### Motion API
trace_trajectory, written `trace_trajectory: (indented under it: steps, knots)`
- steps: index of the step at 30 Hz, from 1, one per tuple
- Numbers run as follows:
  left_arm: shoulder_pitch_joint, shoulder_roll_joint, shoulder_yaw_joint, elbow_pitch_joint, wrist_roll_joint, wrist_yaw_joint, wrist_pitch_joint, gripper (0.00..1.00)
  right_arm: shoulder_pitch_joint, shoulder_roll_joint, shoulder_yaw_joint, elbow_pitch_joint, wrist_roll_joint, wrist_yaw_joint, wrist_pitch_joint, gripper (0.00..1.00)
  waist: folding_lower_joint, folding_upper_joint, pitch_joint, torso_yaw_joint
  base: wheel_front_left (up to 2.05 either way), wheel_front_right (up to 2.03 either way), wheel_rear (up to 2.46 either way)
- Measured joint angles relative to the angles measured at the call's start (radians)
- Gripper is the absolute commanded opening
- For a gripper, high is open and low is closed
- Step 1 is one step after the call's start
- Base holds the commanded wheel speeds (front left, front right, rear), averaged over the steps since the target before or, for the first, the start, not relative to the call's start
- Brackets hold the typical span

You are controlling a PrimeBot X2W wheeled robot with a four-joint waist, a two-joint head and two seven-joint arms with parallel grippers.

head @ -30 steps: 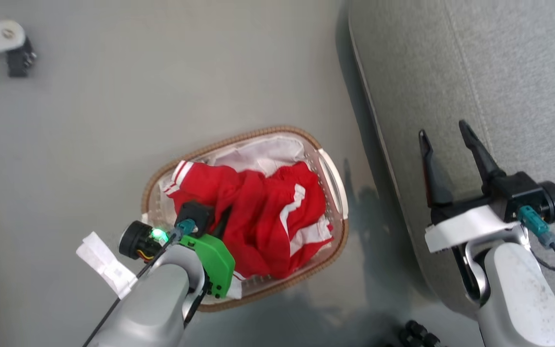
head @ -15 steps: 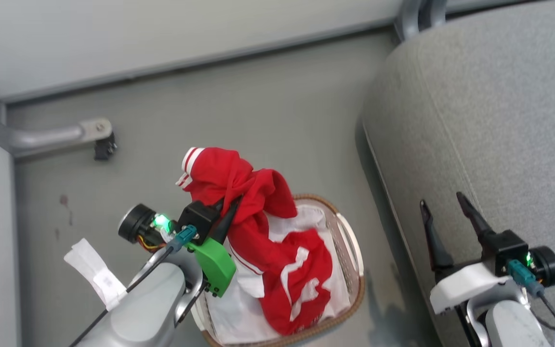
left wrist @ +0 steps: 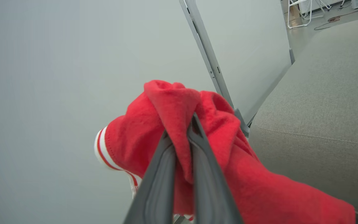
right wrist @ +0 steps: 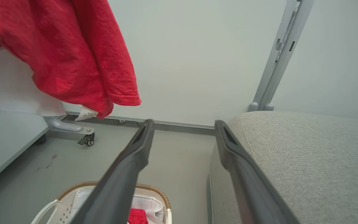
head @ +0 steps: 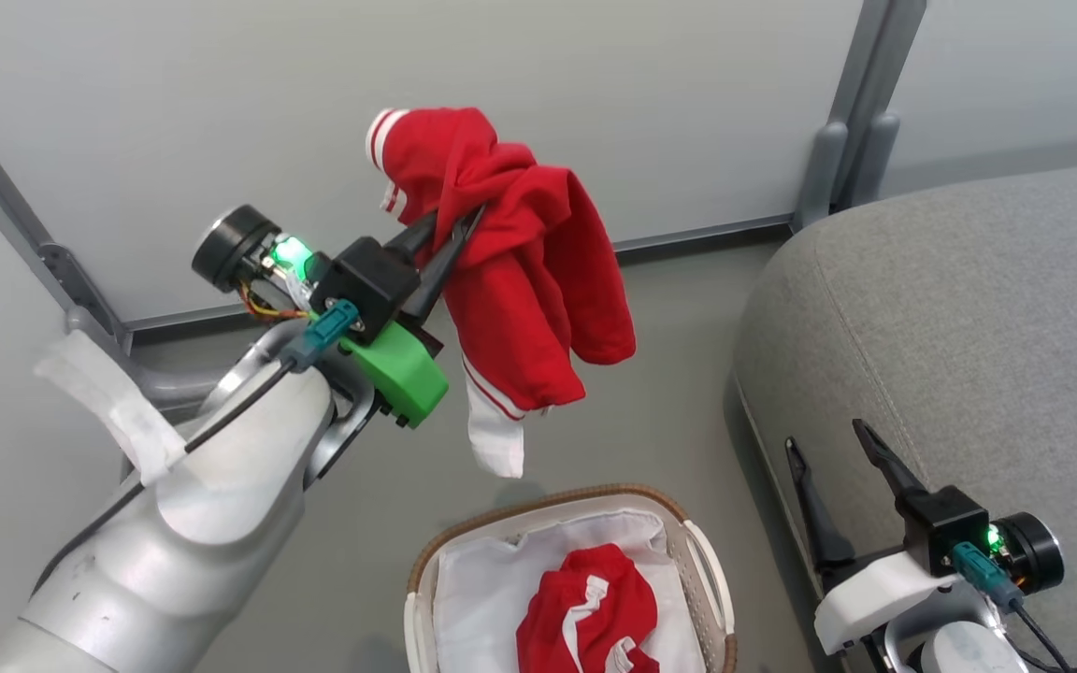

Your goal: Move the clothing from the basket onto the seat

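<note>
My left gripper (head: 450, 220) is shut on a bright red garment (head: 524, 271) with white striped trim, held high in the air above the floor; the left wrist view shows its fingers (left wrist: 166, 161) pinching a fold of the red garment (left wrist: 216, 124). A second red garment (head: 595, 612) with white stripes lies in the oval white basket (head: 702, 584) on its white liner, at the bottom centre. The grey seat (head: 969, 327) fills the right side. My right gripper (head: 828, 444) stands open and empty over the seat's left edge, fingers (right wrist: 135, 158) well apart. The hanging garment (right wrist: 73, 56) also shows upper left in the right wrist view.
Pale partition panels with grey metal posts (head: 852, 112) stand behind the floor. A caster foot (right wrist: 85, 140) of a partition rests on the grey floor left of the basket (right wrist: 154, 191). Bare floor lies between basket and seat (right wrist: 306, 155).
My left gripper has lifted one red garment up out of the basket, leaving the other inside. The head camera has tilted up, so the basket has slid down the picture.
</note>
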Motion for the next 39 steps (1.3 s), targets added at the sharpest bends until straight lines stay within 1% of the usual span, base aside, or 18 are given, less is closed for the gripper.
trace_trajectory:
  steps: [8,15,18,23,30,31,32,34,39]
  knots:
    - [-0.058,0.028,0.001,-0.067,-0.016,0.000,0.036,0.00,-0.047,0.000,0.068,-0.002,-0.012,0.000,0.000,1.00,0.0000,0.0000,-0.041,0.030,0.00,0.00,0.00]
    - [-0.061,0.045,-0.036,-0.127,-0.020,0.000,0.072,0.00,-0.201,0.000,0.123,0.018,-0.037,0.000,0.000,1.00,0.0000,0.0000,-0.047,0.052,0.00,0.00,0.00]
    - [-0.061,0.043,-0.058,-0.156,-0.024,0.000,0.078,0.00,-0.275,0.000,0.163,0.071,-0.039,0.000,-0.001,1.00,0.0000,0.0000,-0.045,0.067,0.00,0.00,0.00]
    - [-0.060,0.038,-0.101,-0.191,-0.033,-0.002,0.085,0.00,-0.400,0.001,0.240,0.212,-0.042,0.000,-0.001,1.00,0.0000,0.0000,-0.039,0.094,0.00,0.00,0.00]
    - [-0.057,0.032,-0.146,-0.222,-0.049,-0.002,0.084,0.00,-0.526,0.000,0.276,0.381,-0.036,0.000,-0.001,1.00,0.0000,0.0000,-0.029,0.124,0.00,0.00,0.00]
    - [-0.055,0.032,-0.149,-0.224,-0.053,-0.002,0.083,0.00,-0.535,0.001,0.280,0.401,-0.031,0.000,-0.001,0.96,0.0000,0.0000,-0.028,0.127,0.00,0.00,0.00]
    - [-0.050,0.030,-0.151,-0.226,-0.057,-0.002,0.083,0.00,-0.546,0.001,0.286,0.429,-0.018,0.000,-0.002,0.46,0.0000,0.0000,-0.028,0.130,0.00,0.00,0.00]
    - [-0.040,0.029,-0.155,-0.226,-0.062,-0.002,0.079,0.00,-0.563,0.000,0.307,0.482,0.018,0.000,-0.001,0.00,0.0000,0.0000,-0.027,0.134,0.00,0.00,0.00]
    - [-0.018,0.027,-0.155,-0.221,-0.077,0.003,0.070,0.00,-0.592,0.000,0.314,0.505,0.063,0.000,-0.001,0.00,0.0000,0.0000,-0.025,0.133,0.00,0.00,0.00]
